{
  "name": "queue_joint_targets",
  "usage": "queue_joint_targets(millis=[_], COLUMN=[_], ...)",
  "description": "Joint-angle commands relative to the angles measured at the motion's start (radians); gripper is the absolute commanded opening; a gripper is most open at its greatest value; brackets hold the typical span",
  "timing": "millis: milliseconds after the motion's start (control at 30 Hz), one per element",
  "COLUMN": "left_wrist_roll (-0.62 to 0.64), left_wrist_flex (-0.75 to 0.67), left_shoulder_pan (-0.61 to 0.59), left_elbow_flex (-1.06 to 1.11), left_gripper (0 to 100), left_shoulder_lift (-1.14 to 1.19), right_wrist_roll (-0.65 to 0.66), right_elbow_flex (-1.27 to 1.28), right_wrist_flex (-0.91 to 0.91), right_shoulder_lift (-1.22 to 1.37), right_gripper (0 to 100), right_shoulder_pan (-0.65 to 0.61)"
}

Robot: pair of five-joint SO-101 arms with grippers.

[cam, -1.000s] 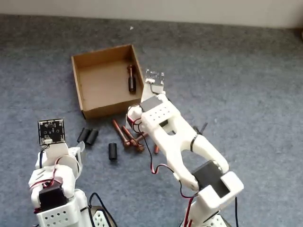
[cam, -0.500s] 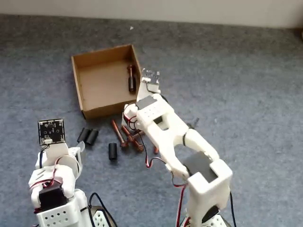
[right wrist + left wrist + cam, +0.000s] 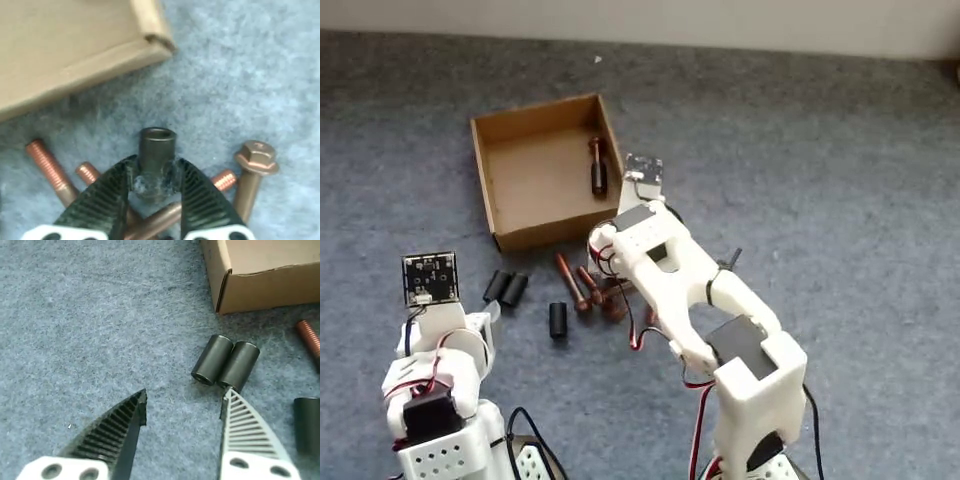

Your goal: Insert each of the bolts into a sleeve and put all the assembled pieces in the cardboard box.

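On my far left, the left claw (image 3: 185, 395) hangs wide open low over the grey bench (image 3: 840, 150), holding nothing. Just past its pale fingertip (image 3: 230, 400) I see a pair of black sleeves (image 3: 225, 362) lying side by side and touching each other. The nearer one is almost at that tip, and I can't tell whether they make contact.

Behind the pair sits the cardboard box (image 3: 535, 175), open at the top, with one assembled piece (image 3: 598, 170) lying along its right wall. In front of the box a lone sleeve (image 3: 558, 320) lies apart from the pair, which makes three sleeves loose on the bench.

Next come the copper bolts (image 3: 570, 282), in a loose heap near the box's front corner. I count four in the right wrist view, some crossing one another, and one hex-headed bolt (image 3: 255, 162) lies at the heap's edge.

The right claw (image 3: 156, 167) is down over that heap, closed narrow on a fourth sleeve (image 3: 157, 142). It sticks out past the fingertips with its open end toward the box wall.
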Motion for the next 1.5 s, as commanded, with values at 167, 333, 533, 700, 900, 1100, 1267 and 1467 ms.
queue_joint_targets(millis=[167,333,533,700,900,1100,1267,1467], left_wrist_roll=[-0.011,-0.011,-0.011,-0.009,-0.009,-0.009,0.014,0.127], left_wrist_flex=[-0.005,-0.005,-0.012,-0.005,-0.002,-0.002,-0.002,-0.011], left_shoulder_pan=[-0.008,-0.007,0.025,0.182,0.429,0.604,0.696,0.846], left_elbow_flex=[-0.002,-0.013,-0.077,-0.193,-0.318,-0.57,-0.792,-0.963], left_gripper=[26,26,26,24,21,21,22,24], left_shoulder_lift=[-0.004,-0.004,-0.004,-0.002,0.101,0.567,0.944,1.273], right_wrist_roll=[0.173,0.239,0.256,0.256,0.256,0.249,0.249,0.249], right_elbow_flex=[-0.05,0.085,0.346,0.538,0.697,0.865,0.949,0.975], right_wrist_flex=[0.179,0.209,0.209,0.203,0.14,-0.073,-0.206,-0.272], right_shoulder_lift=[-0.317,-0.591,-0.908,-1.089,-1.153,-1.156,-1.159,-1.158], right_gripper=[0.4,0.4,0.4,0.4,0.4,0.4,0.4,0.4], right_shoulder_pan=[-0.007,-0.005,0.077,0.211,0.41,0.547,0.639,0.766])
